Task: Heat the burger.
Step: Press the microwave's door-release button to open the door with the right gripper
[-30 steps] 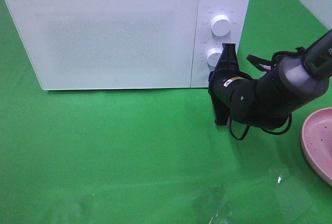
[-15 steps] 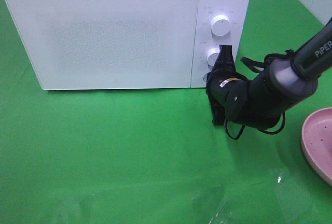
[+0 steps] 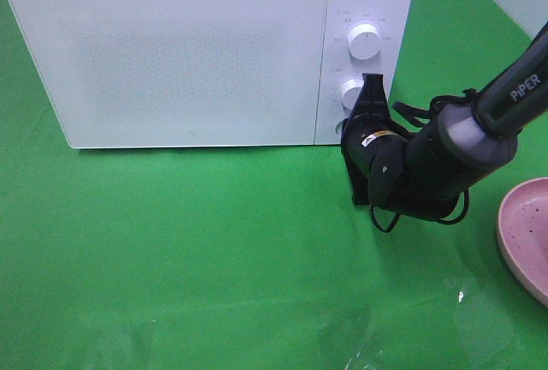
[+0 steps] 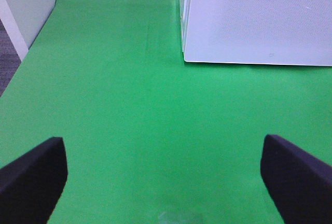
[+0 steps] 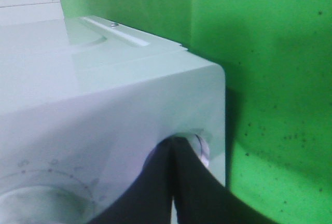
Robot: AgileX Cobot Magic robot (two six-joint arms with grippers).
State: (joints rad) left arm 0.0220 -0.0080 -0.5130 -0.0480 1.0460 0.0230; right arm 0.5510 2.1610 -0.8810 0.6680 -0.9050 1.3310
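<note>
The burger is out of view; the white microwave (image 3: 188,53) stands with its door closed. My right gripper (image 3: 372,85) is shut, its fingertips together at the door button at the bottom of the control panel, below both knobs. The right wrist view shows the closed fingertips (image 5: 174,146) at that button (image 5: 202,149) near the microwave's corner. In the left wrist view my left gripper (image 4: 163,162) is open over bare green cloth with nothing between its fingers (image 4: 33,175), and the microwave (image 4: 259,22) lies ahead of it.
A flat pink speckled plate (image 3: 527,233) lies at the right edge of the table. Green cloth (image 3: 214,250) covers the table in front of the microwave. A clear plastic sheet (image 3: 360,336) lies near the front edge.
The right arm's forearm has shifted slightly left while its shut fingertips stay at the door button. Nothing else has moved.
</note>
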